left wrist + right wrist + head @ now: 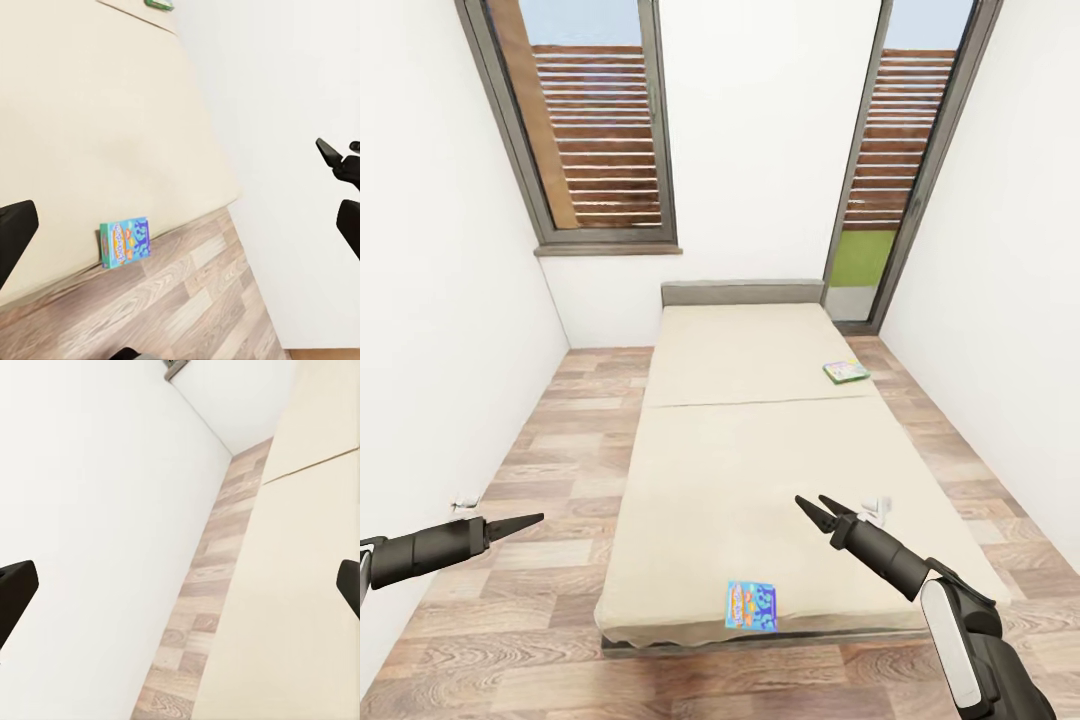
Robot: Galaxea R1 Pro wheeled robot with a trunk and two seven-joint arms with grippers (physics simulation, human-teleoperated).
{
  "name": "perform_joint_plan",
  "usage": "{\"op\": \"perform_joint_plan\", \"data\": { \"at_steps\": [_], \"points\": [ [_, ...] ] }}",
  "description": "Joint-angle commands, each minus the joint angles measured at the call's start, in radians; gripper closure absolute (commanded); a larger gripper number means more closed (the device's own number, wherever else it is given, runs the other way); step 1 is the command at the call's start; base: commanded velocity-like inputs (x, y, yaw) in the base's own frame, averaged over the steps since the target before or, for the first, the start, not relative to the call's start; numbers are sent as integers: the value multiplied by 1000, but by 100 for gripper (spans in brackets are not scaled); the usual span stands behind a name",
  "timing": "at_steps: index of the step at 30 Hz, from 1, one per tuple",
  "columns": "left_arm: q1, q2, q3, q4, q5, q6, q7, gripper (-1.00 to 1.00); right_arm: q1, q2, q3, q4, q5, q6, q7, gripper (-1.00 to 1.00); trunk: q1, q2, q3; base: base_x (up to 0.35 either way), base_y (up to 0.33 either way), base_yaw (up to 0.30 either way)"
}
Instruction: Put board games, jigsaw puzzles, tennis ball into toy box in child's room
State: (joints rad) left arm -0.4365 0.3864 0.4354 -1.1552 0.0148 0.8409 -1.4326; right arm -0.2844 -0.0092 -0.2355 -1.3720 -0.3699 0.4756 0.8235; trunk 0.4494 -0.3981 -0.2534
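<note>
The left gripper (525,521) hangs over the wooden floor (550,560) beside the bed (750,440), its fingers wide open and empty. A blue board game (751,605) lies flat near the foot edge of the mattress; it looks light, stiff and slick, so pinching a long edge that overhangs or can be slid to the rim seems best. The right gripper (816,509) hovers over the mattress, wide open, holding nothing. A green board game (846,371) rests farther up by the right edge.
</note>
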Motion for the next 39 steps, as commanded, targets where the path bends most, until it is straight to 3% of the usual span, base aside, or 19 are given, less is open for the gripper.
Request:
{"op": "perform_joint_plan", "data": {
  "at_steps": [1, 19, 39],
  "points": [
    [-1, 0, 0, 0, 0, 11, -3, -100, -1, 0, -1, 0, -7, 7, 1, -100, 1, -2, -2, 0, -39, 0],
    [-1, 0, 0, 0, 0, 11, -3, -100, -1, 0, -1, 0, -7, 1, 0, -100, 1, -2, -1, 0, -10, 0],
    [-1, 0, 0, 0, 0, 11, -3, -100, -1, 0, 22, 0, -7, -35, -7, -100, 1, -2, 21, 0, -241, 83]
  ]
}}
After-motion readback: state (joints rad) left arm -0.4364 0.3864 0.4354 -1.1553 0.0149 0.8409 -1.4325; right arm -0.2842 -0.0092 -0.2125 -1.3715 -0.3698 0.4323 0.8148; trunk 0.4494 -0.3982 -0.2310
